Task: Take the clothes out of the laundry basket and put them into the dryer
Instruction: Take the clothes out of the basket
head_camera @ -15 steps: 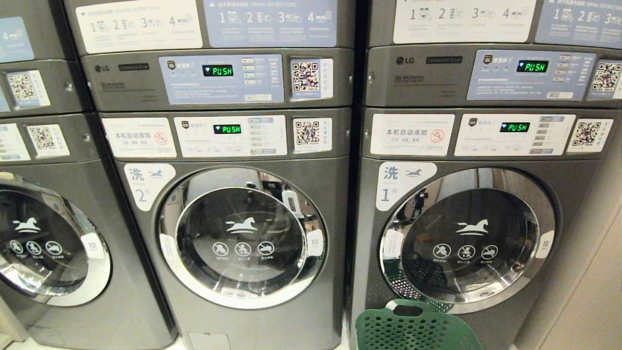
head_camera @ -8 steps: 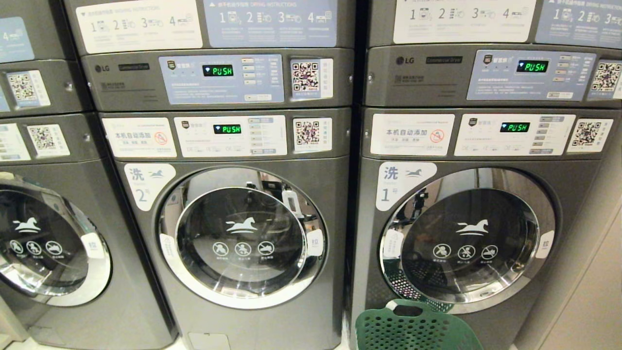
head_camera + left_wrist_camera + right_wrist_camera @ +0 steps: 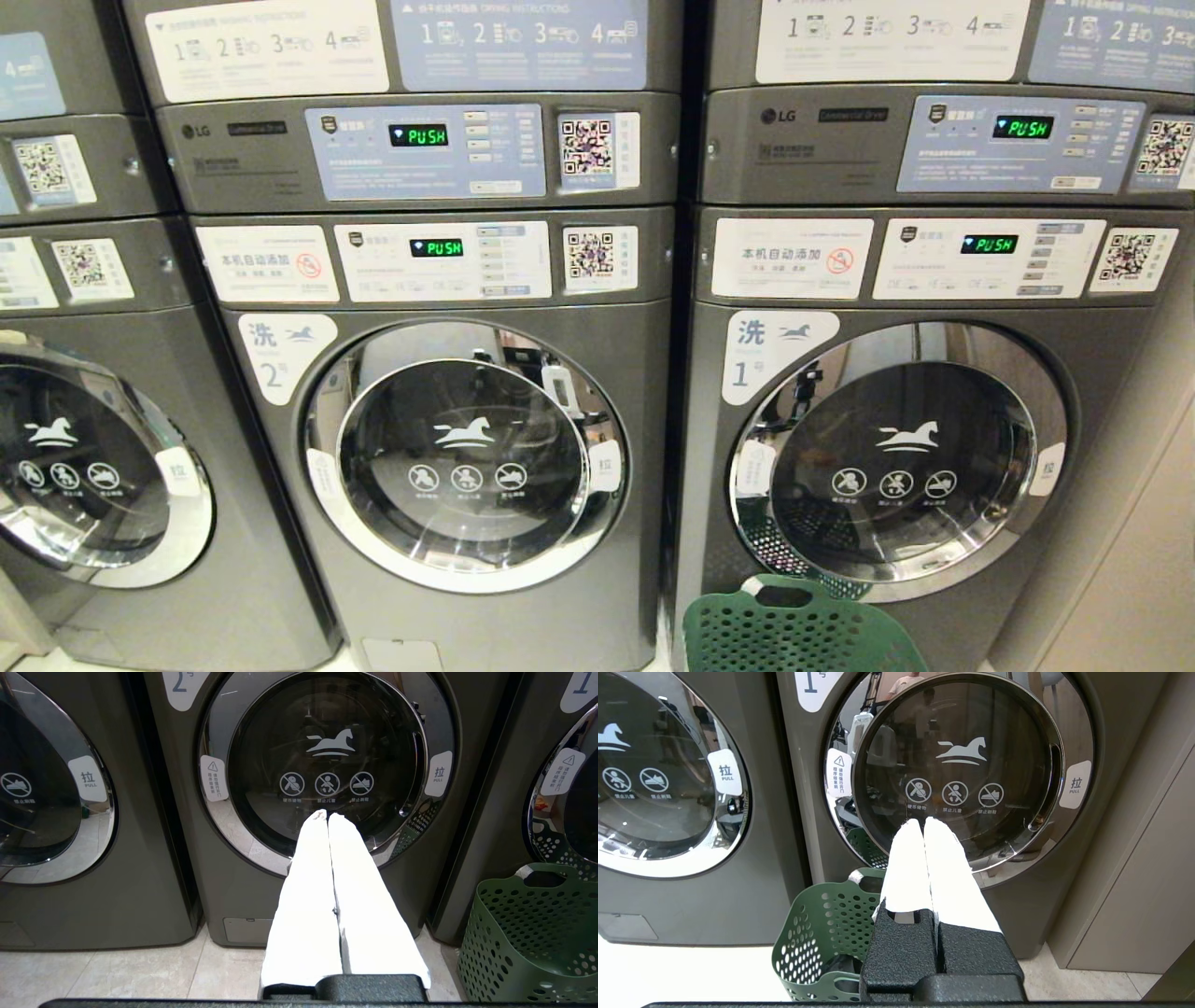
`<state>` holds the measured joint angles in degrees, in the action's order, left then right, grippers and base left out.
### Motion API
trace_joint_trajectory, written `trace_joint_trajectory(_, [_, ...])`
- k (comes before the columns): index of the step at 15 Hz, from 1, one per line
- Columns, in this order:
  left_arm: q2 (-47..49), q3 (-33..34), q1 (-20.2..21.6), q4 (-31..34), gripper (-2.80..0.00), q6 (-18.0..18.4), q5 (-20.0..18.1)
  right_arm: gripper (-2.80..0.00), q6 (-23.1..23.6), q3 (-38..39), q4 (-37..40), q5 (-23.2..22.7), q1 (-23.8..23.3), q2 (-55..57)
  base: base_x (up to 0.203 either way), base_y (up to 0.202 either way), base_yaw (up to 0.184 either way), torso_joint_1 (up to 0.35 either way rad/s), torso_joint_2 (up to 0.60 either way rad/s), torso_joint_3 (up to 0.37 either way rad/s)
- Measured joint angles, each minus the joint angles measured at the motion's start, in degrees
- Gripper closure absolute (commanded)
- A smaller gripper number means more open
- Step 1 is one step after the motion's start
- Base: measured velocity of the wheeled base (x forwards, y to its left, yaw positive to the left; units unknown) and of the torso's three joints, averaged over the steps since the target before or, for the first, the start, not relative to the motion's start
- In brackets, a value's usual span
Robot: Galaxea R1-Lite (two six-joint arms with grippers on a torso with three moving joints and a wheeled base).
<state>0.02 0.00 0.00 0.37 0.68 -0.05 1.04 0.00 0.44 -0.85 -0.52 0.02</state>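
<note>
Green perforated plastic laundry basket (image 3: pixel 803 630) sits on floor before closed, round-doored grey machine no. 1 (image 3: pixel 901 457). Nothing's shifted in the past sec; left claw (image 3: pixel 327 815) & right claw (image 3: pixel 923 822) pinched closed, empty: loading not begun.

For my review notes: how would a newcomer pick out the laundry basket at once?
Start at the row of grey front-loading machines, and find the rightmost full one, labelled 1. On the floor before its round door, toward the door's left side, stands the green perforated plastic laundry basket. It is the only green, hole-patterned thing; everything around it is grey metal and glass.
</note>
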Motion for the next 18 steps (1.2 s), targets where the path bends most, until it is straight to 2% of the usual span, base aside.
trace_joint_trajectory(18, [0.0,0.0,0.0,0.0,0.0,-0.4,0.0,0.0,1.5,0.0,-0.1,-0.2,0.0,0.0,0.0,0.0,0.0,0.003,0.0,-0.19])
